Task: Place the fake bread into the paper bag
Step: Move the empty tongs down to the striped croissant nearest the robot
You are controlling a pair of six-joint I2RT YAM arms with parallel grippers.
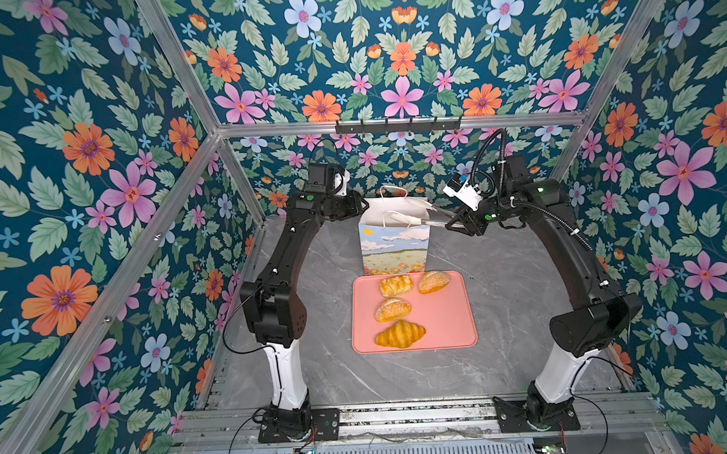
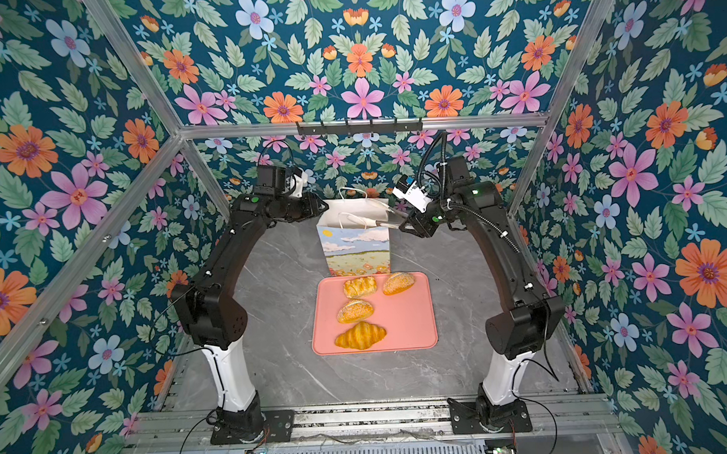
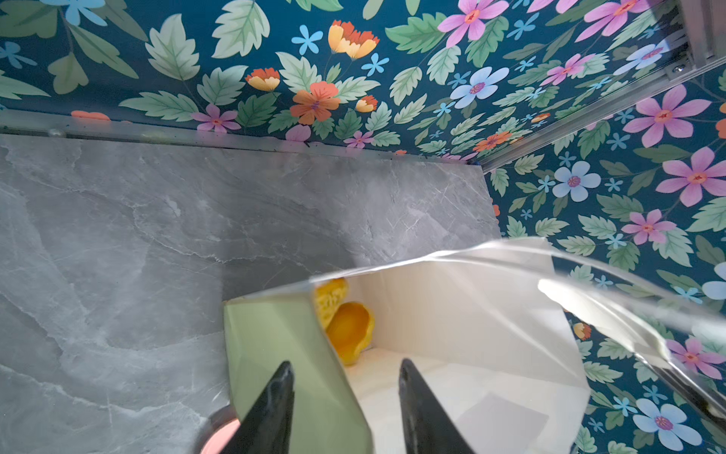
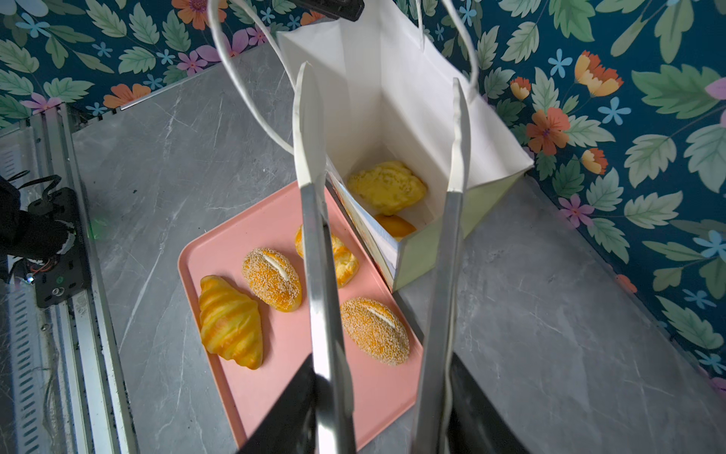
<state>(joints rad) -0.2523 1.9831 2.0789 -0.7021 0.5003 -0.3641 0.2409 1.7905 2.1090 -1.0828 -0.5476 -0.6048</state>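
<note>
My left arm arched to the paper bag [image 1: 393, 243], left fingers [image 3: 275, 405] parted astride its side wall. The right fingers [image 4: 483, 408] gripped spread tongs [image 4: 314, 236] over its mouth. Two fake bread [image 4: 387, 186] pieces lay inside, four on the pink tray [image 1: 448, 316].

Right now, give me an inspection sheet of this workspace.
Surface: grey marble table, bare around the pink tray.
Job's things: croissant, two seeded rolls and lattice pastry on tray; two pieces in the upright paper bag.
Clutter: nothing seen.
Grippers: left gripper open, fingers astride bag's side wall; right gripper holds tongs, empty, at bag mouth.
Cables: black hose along right arm; thin wires near bases.
Surroundings: floral walls, aluminium frame.
</note>
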